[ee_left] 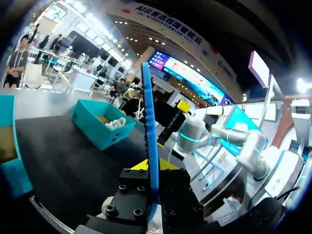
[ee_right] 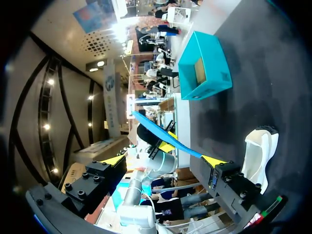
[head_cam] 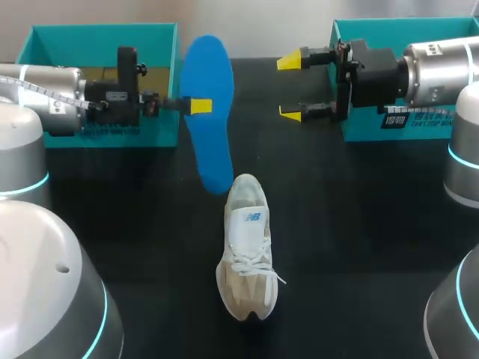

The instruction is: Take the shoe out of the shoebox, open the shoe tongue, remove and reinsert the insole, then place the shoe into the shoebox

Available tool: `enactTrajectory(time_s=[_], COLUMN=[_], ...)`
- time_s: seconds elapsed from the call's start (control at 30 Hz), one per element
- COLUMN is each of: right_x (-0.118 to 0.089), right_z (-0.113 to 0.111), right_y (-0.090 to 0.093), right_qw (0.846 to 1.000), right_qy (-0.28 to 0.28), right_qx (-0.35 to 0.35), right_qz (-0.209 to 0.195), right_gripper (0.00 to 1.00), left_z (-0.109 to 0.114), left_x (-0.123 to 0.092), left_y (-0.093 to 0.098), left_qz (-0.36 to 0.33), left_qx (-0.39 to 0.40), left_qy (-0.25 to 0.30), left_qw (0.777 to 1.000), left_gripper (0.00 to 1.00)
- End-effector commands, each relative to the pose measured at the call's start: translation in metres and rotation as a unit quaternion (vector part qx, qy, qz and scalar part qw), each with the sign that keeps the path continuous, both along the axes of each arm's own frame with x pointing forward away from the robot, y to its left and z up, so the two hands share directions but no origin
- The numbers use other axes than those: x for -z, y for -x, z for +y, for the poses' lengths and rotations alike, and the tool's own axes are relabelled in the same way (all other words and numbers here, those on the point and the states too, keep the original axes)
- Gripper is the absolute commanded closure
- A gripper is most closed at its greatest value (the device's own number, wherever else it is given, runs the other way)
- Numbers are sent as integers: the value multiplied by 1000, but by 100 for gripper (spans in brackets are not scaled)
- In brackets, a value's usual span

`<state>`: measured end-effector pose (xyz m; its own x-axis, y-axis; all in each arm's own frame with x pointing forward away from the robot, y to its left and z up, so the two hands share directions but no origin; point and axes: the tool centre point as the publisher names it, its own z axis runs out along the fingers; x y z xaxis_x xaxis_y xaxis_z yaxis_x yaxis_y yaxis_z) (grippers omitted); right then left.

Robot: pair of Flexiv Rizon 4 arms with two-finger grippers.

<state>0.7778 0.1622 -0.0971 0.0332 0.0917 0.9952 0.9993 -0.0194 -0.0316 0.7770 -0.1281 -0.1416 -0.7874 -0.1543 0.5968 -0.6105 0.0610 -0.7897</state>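
The blue insole (head_cam: 209, 112) hangs in the air above the table, between the two boxes, with my left gripper (head_cam: 199, 106) shut on its edge. In the left wrist view the insole (ee_left: 150, 126) shows edge-on, rising out of the left gripper (ee_left: 153, 166). Below it the white and beige shoe (head_cam: 246, 250) stands upright on the black table, heel toward the insole's lower end. To the right of the insole my right gripper (head_cam: 291, 87) stands open, holding nothing. Ahead of the right gripper (ee_right: 164, 161) are the insole (ee_right: 158, 132) and the shoe (ee_right: 258, 151).
A teal shoebox (head_cam: 45, 45) stands at the back left behind my left arm. Another teal box (head_cam: 359, 127) stands at the back right under my right arm; it (ee_left: 100, 127) holds crumpled white paper. The black table (head_cam: 359, 224) lies bare around the shoe.
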Motion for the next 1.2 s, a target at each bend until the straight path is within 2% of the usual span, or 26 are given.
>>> enactTrajectory(time_s=[0.03, 0.27, 0.37, 0.47, 0.77, 1.0, 1.2], right_x=[0, 0, 0, 0, 0, 0, 0], right_z=[1, 1, 1, 1, 1, 1, 1], right_y=[0, 0, 0, 0, 0, 0, 0], right_qw=[1000, 1000, 1000, 1000, 1000, 1000, 1000], right_qy=[2, 2, 2, 2, 2, 2, 2], right_qx=[1, 1, 1, 1, 1, 1, 1], right_qz=[0, 0, 0, 0, 0, 0, 0], right_gripper=[0, 0, 0, 0, 0, 0, 0], left_z=[-4, -4, -3, -1, 3, -10, -17], left_x=[1, 1, 9, 14, 18, 32, 36], left_y=[-5, -5, -13, -16, -20, -5, -7], left_qz=[241, 241, 353, 405, 469, 466, 453], left_qx=[-5, -5, 4, -1, -9, -15, -15], left_qy=[13, 13, 33, 41, 69, 56, 56], left_qw=[971, 971, 935, 913, 880, 883, 889], left_gripper=[100, 100, 100, 100, 100, 100, 100])
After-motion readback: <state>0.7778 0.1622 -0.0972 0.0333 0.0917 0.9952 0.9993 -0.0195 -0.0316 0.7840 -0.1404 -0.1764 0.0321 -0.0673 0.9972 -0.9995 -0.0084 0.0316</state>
